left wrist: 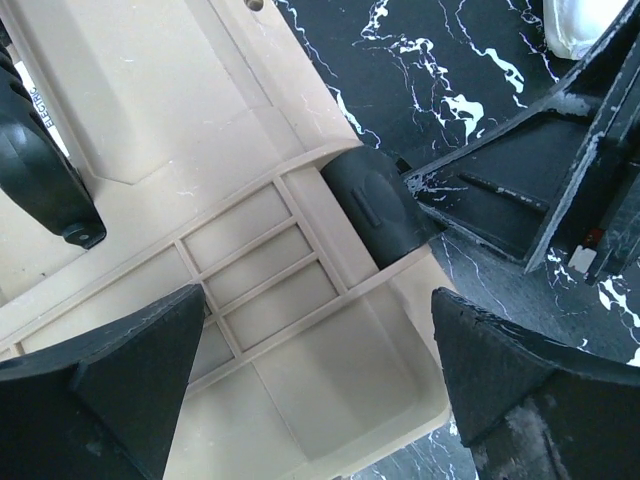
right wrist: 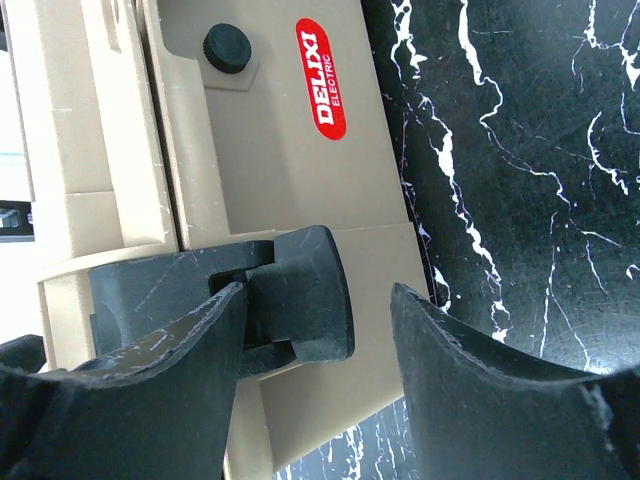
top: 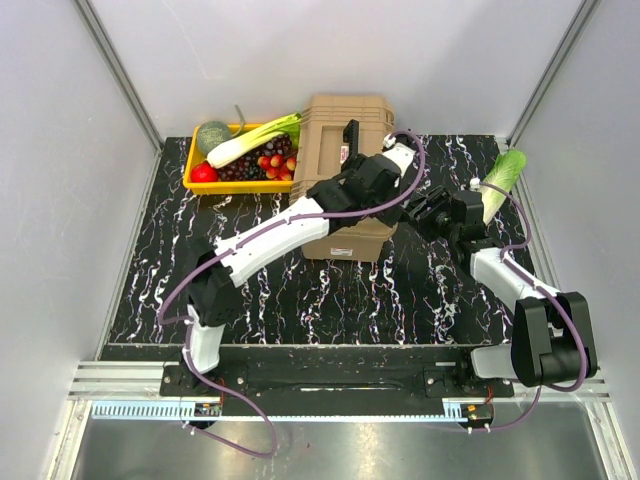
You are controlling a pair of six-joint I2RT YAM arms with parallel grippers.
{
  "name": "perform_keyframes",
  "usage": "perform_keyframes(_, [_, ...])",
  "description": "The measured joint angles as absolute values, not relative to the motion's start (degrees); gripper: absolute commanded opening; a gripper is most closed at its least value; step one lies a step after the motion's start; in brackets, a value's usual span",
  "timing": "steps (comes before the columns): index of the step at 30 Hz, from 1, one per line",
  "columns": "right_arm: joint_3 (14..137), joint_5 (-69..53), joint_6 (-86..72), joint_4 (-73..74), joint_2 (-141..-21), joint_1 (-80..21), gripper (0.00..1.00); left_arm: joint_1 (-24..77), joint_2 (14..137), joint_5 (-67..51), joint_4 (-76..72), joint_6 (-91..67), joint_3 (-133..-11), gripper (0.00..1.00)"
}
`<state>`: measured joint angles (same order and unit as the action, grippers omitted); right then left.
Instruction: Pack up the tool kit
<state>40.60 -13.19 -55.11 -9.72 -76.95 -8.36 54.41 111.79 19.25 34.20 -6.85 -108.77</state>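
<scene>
Locate the tan ribbed toolbox (top: 335, 120) at the upper centre of the top view. It stands on the black marble-patterned mat (top: 300, 290), with its black handle (top: 350, 135) on top. Its left side is just beside the yellow crate (top: 195, 182) of vegetables and fruit in the upper left. A napa cabbage (top: 503, 175) lies well apart from it, at the right edge of the mat.

Check the left gripper (left wrist: 318, 300) in the left wrist view. Its jaws stand wide apart, one finger in the lower left corner of the frame and one in the lower right. Nothing is held between them. The ribbed tan surface of the toolbox fills the gap below them.

Check the right gripper (right wrist: 318, 295) in the right wrist view. Its jaws are parted at a moderate width. A black latch (right wrist: 310, 260) on the tan wall lies between the fingers. The finger in the lower left of the frame overlaps the latch, while the finger in the lower right stands clear of it. The latch is therefore not clamped. You cannot tell from these views whether it is fastened.

Note the red DELIXI ELECTRIC label (right wrist: 322, 78) at the top centre of the right wrist view, with a round black stud (right wrist: 227, 47) just to its left.

In the top view both arms converge on the right side of the toolbox.
</scene>
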Motion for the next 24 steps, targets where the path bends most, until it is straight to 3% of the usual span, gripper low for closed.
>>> perform_keyframes(12, [41.6, -12.9, -51.4, -8.1, -76.6, -8.4, 0.62, 54.5, 119.0, 22.2, 45.9, -12.2, -122.3, 0.99])
perform_keyframes(21, [47.9, -8.2, -47.0, 9.7, -72.1, -9.8, 0.54, 54.4, 117.3, 21.8, 44.6, -12.5, -120.0, 0.99])
perform_keyframes(24, [51.9, -6.2, -44.7, 16.9, -71.0, -10.5, 0.45, 54.0, 116.3, 20.3, 44.7, -12.5, -119.3, 0.99])
